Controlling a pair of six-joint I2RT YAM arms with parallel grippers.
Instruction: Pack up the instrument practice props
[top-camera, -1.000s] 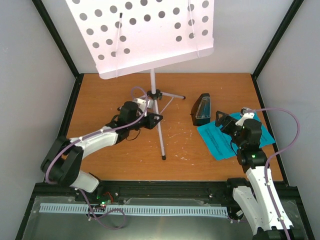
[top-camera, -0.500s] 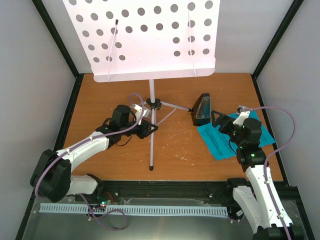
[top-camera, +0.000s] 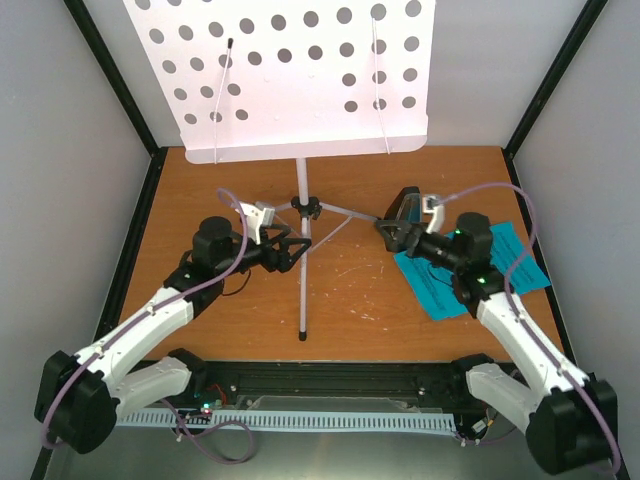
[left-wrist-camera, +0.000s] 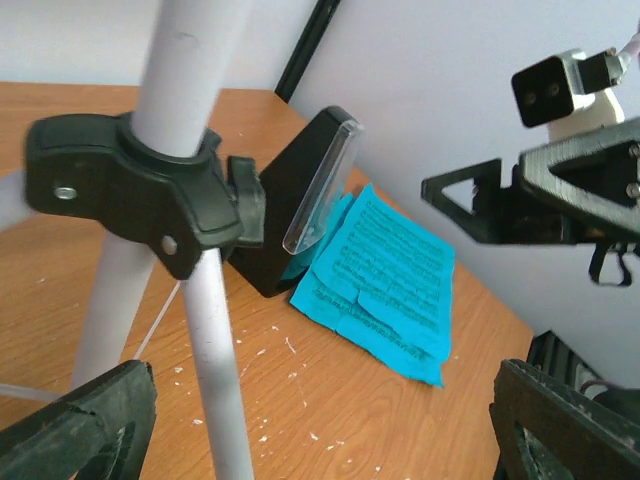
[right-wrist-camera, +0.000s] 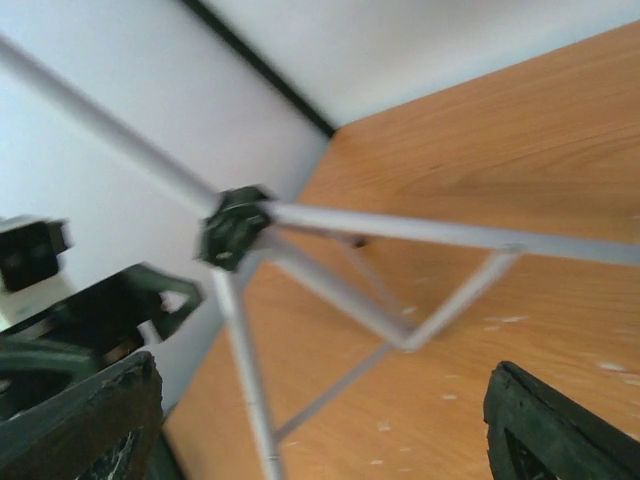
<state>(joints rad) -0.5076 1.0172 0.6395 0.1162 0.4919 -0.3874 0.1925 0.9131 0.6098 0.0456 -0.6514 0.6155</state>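
Left gripper (top-camera: 290, 250): jaws spread wide, holding nothing. The white leg of the music stand (top-camera: 303, 280) runs just ahead of its fingers, unclamped.
Right gripper (top-camera: 392, 235): also wide and empty, aimed across the table (top-camera: 350, 300) at the stand's legs.
Sheet-music pages (left-wrist-camera: 385, 270): cyan, lying flat and loose under and behind the right gripper's wrist. From the left gripper they lie ahead and to the right, past the stand.
Metronome (left-wrist-camera: 300, 200): black pyramid with a clear cover, upright just beside the right gripper on its far side, at the far left corner of the pages.
Stand hub (left-wrist-camera: 140, 185): black collar directly in front of the left gripper and above its fingers, with all three legs splayed.
Stand desk (top-camera: 290, 70): hole-punched white panel, high above and beyond both grippers, still up on its pole.
Done: nothing looks packed. No case or container is in view.
Left: seemingly everything. The stand has to be folded, and the metronome and pages gathered.
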